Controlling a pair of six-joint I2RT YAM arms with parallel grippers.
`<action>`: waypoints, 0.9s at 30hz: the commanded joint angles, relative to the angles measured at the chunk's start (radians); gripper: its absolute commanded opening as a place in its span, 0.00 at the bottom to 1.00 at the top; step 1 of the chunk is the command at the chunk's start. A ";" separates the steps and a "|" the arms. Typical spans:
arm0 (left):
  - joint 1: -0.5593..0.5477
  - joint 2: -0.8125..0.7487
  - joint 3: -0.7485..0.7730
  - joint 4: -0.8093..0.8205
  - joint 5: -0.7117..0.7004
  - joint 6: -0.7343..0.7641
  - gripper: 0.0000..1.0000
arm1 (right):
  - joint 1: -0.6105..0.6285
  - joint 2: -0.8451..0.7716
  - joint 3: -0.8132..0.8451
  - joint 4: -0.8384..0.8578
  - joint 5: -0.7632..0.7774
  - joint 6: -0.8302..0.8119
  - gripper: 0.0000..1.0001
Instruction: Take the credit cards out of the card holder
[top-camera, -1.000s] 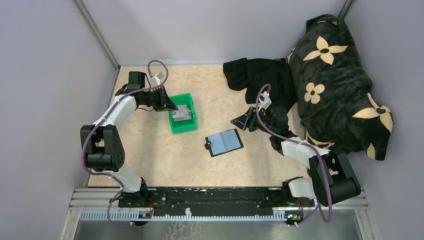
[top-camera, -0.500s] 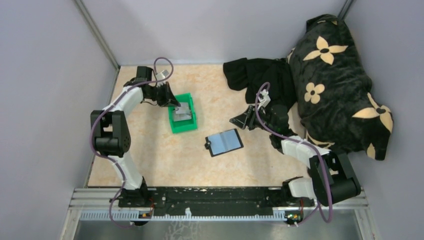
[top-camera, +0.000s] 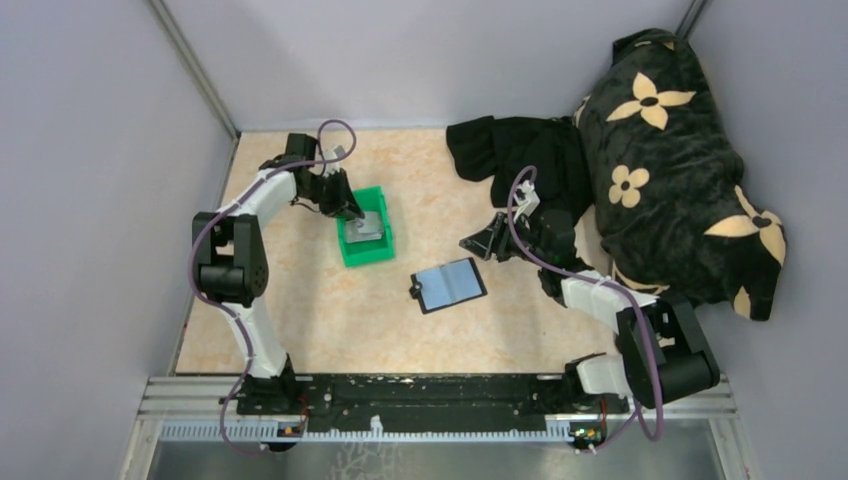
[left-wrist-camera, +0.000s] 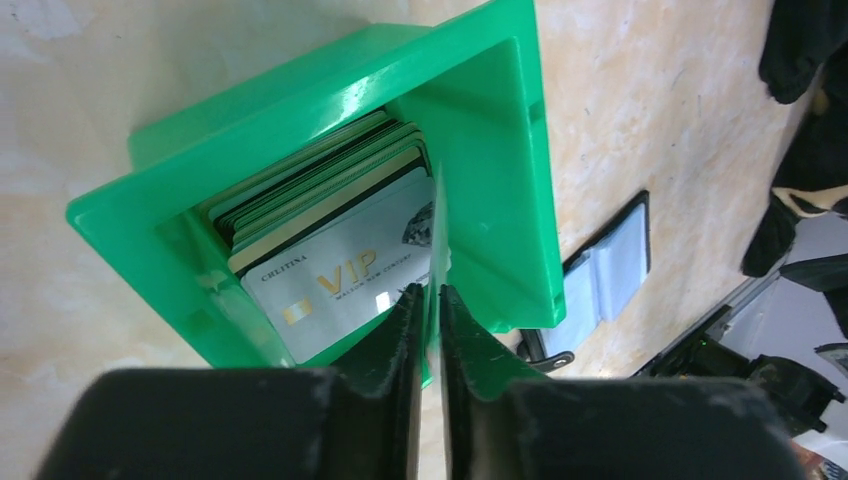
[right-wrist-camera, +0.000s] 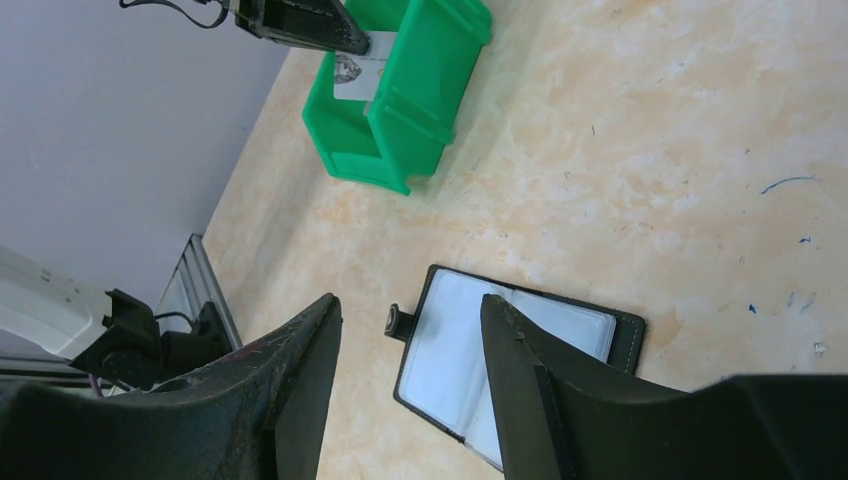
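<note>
The card holder lies open on the table, its grey-blue inner faces up and its tab to the left; it also shows below in the right wrist view. My right gripper hovers over it, open, with nothing between its fingers. My left gripper is over the green bin, its jaws close around a credit card held edge-on and upright. Several cards are stacked in the bin, with a pale grey-white VIP card on top. In the top view the left gripper is at the bin's far-left side.
The green bin stands left of the holder. A black cloth and a big black floral cushion fill the back right. Grey walls close in the left, back and right. A metal rail runs along the front edge.
The left arm has swung its gripper to the right and down over the green bin with the card in it. The right arm and the card holder have not moved.
</note>
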 joint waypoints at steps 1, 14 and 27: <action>-0.005 0.007 0.033 -0.038 -0.050 0.017 0.21 | -0.010 0.010 0.040 0.042 -0.006 -0.019 0.54; -0.005 -0.078 0.076 -0.097 -0.236 0.036 0.44 | -0.011 0.016 0.035 0.049 -0.008 -0.015 0.54; -0.041 -0.351 -0.075 0.144 -0.321 -0.058 0.45 | -0.012 0.042 0.036 0.065 -0.011 -0.007 0.54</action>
